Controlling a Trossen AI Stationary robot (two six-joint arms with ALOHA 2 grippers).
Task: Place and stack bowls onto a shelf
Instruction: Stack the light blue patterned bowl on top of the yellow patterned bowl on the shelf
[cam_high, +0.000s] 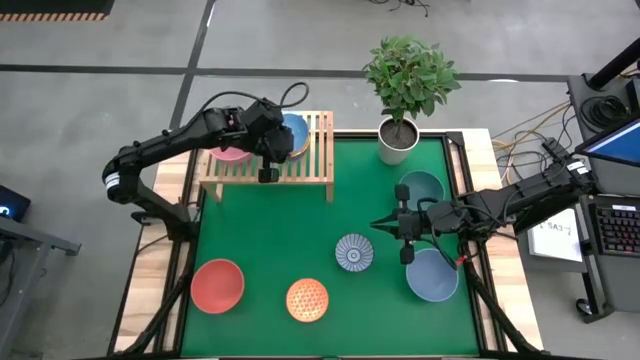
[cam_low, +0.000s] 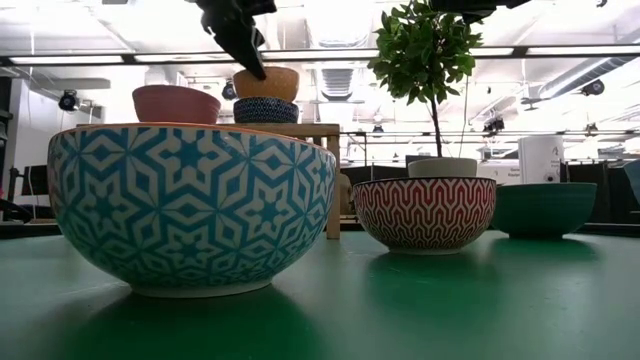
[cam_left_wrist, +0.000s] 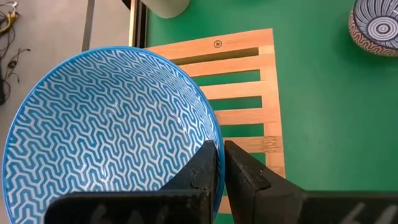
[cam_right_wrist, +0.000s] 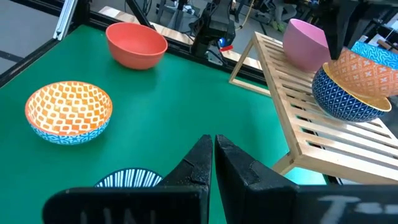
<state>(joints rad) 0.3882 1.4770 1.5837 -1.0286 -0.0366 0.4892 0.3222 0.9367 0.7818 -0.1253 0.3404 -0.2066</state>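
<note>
The light-wood shelf (cam_high: 300, 172) stands at the table's far left. On it sit a pink bowl (cam_right_wrist: 303, 43) and a dark-blue patterned bowl (cam_right_wrist: 342, 96). An orange patterned bowl with a light-blue zigzag inside (cam_left_wrist: 106, 124) lies tilted in that dark-blue bowl, and my left gripper (cam_left_wrist: 219, 155) is shut on it. My right gripper (cam_right_wrist: 213, 149) hangs shut with nothing in it above the table's right half, near the blue-white patterned bowl (cam_high: 354, 252). My left gripper pinches the orange patterned bowl's rim (cam_left_wrist: 213, 132), one finger (cam_left_wrist: 202, 168) over the inside and the other outside the wall. The fingers slant down from the table's left side. The bowl sits tilted, its underside (cam_right_wrist: 364, 74) in the dark-blue bowl.
A red bowl (cam_high: 217, 285) and a second orange patterned bowl (cam_high: 307, 300) sit near the front edge, a slate-blue bowl (cam_high: 432, 276) at the front right and a dark teal bowl (cam_high: 420, 186) behind my right gripper. A potted plant (cam_high: 398, 140) stands right of the shelf.
</note>
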